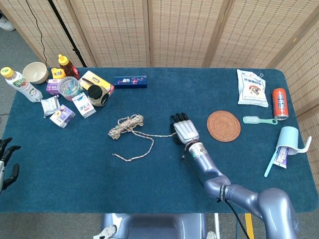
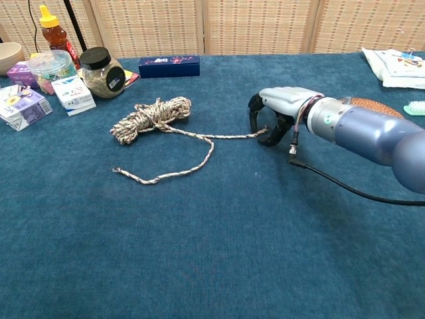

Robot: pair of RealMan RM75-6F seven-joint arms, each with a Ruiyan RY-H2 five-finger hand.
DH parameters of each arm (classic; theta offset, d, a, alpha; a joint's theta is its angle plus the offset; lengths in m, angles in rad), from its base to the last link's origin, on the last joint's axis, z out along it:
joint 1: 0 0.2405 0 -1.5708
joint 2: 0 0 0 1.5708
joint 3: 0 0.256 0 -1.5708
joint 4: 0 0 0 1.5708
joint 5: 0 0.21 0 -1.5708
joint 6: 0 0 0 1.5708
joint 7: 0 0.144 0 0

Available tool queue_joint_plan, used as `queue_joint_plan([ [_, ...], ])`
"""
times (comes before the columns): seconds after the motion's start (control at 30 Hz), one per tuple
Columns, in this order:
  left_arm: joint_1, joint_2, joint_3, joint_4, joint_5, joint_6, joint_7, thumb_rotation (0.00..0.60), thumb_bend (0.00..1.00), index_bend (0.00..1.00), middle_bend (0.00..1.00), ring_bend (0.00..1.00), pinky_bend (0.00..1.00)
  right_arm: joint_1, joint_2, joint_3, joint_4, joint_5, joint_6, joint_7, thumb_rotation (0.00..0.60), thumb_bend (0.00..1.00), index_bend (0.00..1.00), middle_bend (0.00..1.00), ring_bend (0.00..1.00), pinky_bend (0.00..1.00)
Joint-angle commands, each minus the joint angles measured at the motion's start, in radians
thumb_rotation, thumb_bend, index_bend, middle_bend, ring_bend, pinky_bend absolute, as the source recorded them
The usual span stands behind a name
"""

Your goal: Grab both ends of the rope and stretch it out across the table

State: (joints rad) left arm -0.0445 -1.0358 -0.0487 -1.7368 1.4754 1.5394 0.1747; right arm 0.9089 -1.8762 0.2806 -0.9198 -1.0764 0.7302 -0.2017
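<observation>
On the blue tabletop, the rope trails one loose end right under the right robot hand, whose curled fingers arch over it without clearly gripping.

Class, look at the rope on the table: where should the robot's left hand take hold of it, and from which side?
Grip the rope at its free near end, coming from above on the left: that tail lies flat and clear of the coil, while the right hand is already at the other end.

Partly coiled speckled rope, mid-table
</observation>
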Motion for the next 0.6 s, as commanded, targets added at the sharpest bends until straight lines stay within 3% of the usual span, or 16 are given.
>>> queue_joint_plan([
  [0.03, 0.001, 0.001, 0.000, 0.003, -0.001, 0.001, -0.003, 0.600, 0.48, 0.27, 0.14, 0.09, 0.00, 0.003, -0.006, 0.000, 0.007, 0.005, -0.003, -0.005, 0.600, 0.40, 0.47, 0.13, 0.00, 0.00],
  [0.6, 0.005, -0.003, -0.001, 0.021, -0.007, 0.001, -0.022, 0.600, 0.48, 0.27, 0.14, 0.09, 0.00, 0.017, -0.035, 0.007, 0.044, 0.030, -0.012, -0.021, 0.600, 0.42, 0.49, 0.15, 0.00, 0.00],
])
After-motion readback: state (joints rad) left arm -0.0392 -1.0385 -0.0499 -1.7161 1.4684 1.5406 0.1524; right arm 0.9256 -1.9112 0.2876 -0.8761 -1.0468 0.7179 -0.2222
